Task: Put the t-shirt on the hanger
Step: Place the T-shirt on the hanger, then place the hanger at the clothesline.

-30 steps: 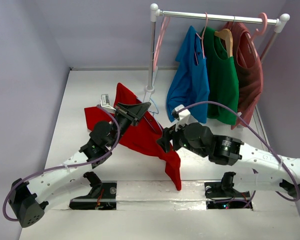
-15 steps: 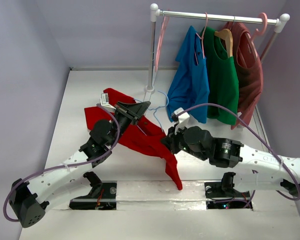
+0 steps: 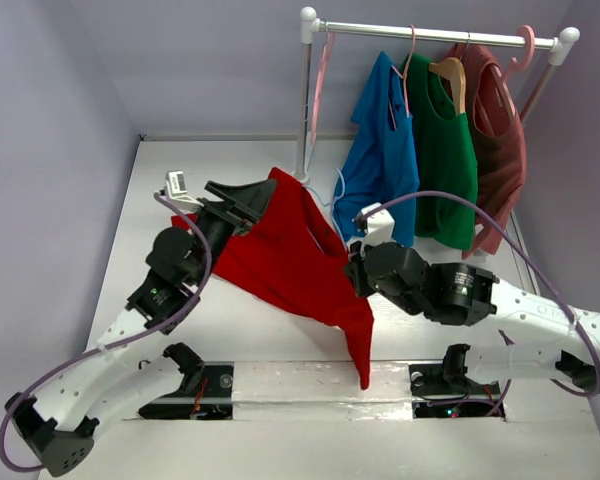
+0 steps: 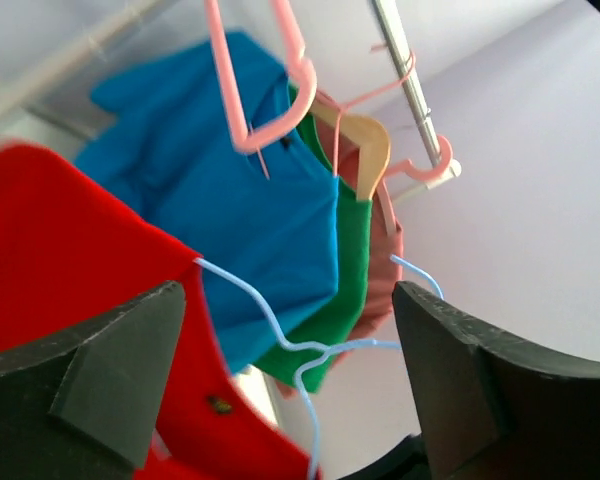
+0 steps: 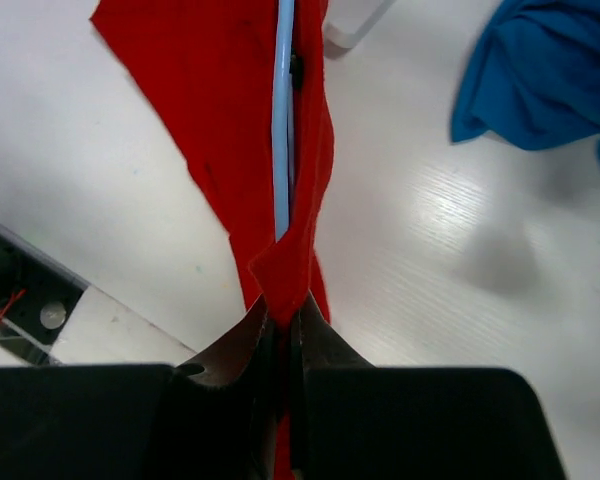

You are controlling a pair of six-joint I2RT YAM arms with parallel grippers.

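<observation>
While the white tabletop (image 3: 230, 160) carries a clothes rack (image 3: 430, 30) along its far edge with a blue shirt (image 3: 380, 170), a green one (image 3: 445, 160) and a dark maroon one (image 3: 500, 130) hanging from it, the red t-shirt (image 3: 290, 260) is raised over the middle, just in front of the rack's post. One long tail of the t-shirt trails down toward the near edge. The left pincer (image 4: 287, 290) stands spread wide at the shirt's upper left, and nothing lies between its fingers. The right pincer (image 5: 283, 320) is pressed together on a fold of red cloth, with the thin light-blue hanger (image 5: 283, 120) running into that same pinch. Everything appears to hang from this single grip. Since the wire is thin and the fabric soft, the hanger could swivel or slide out and the shirt could slump off it. The shirt's left shoulder, apparently unsupported, may sag and pull the collar askew. The hook, seen close to the hanging garments from the left wrist view, could also snag on them.
</observation>
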